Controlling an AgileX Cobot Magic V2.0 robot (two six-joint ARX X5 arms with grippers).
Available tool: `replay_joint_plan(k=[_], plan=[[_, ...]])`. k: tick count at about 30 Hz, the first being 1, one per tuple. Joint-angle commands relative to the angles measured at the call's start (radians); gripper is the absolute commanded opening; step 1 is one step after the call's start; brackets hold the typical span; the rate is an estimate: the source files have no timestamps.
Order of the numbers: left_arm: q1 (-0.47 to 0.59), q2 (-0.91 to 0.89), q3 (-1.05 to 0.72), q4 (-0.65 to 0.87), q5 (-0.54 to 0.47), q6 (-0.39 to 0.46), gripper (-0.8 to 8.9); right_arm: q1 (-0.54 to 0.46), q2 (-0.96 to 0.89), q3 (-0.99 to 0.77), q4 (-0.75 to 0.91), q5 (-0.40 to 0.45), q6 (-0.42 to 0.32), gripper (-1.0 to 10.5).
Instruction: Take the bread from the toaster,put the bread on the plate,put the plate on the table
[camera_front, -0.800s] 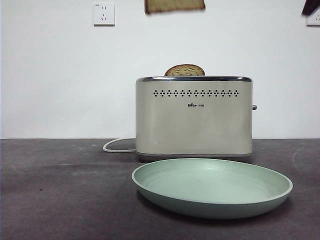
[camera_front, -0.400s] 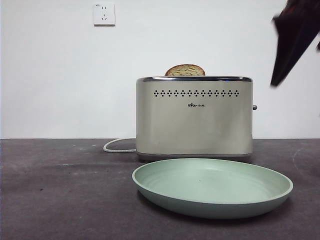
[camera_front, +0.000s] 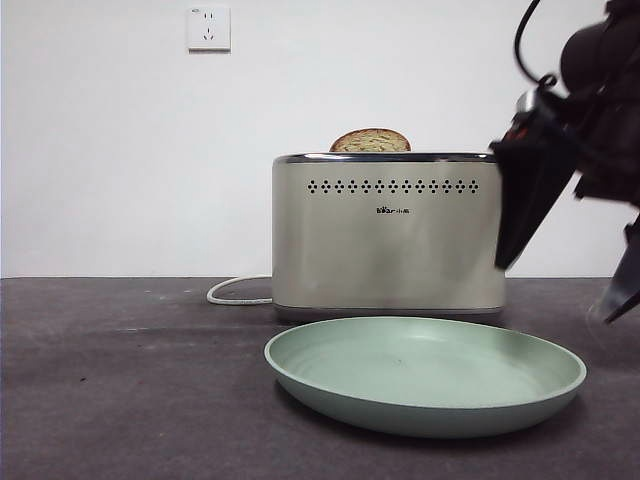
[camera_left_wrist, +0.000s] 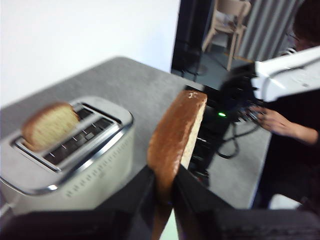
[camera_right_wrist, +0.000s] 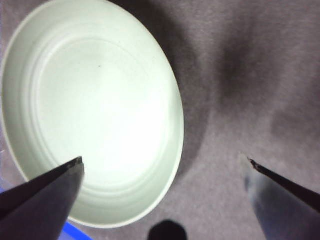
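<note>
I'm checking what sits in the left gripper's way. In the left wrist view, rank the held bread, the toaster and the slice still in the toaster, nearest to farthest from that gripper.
1. The bread: clamped in the left gripper.
2. The toaster: just beside and below.
3. The second slice: standing in the toaster's far slot.

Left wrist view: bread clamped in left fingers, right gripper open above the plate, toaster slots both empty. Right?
Not quite. The toaster isn't empty: a second slice stands in one slot, per left wrist view. The bread in the left gripper and the open right gripper above the plate are correct.
</note>
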Motion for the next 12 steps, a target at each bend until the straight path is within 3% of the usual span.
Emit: replay_joint_plan(k=[1, 5, 12], plan=[[-0.01, -0.007, 0.0, -0.024, 0.013, -0.012, -0.09, 0.018, 0.036, 0.003, 0.027, 0.0, 0.0, 4.2], [-0.021, -0.007, 0.0, -0.081, 0.078, -0.021, -0.09, 0.027, 0.071, 0.003, 0.059, 0.0, 0.0, 3.4], [-0.021, -0.007, 0.0, -0.158, 0.164, -0.036, -0.09, 0.027, 0.096, 0.003, 0.085, 0.001, 0.0, 3.4]])
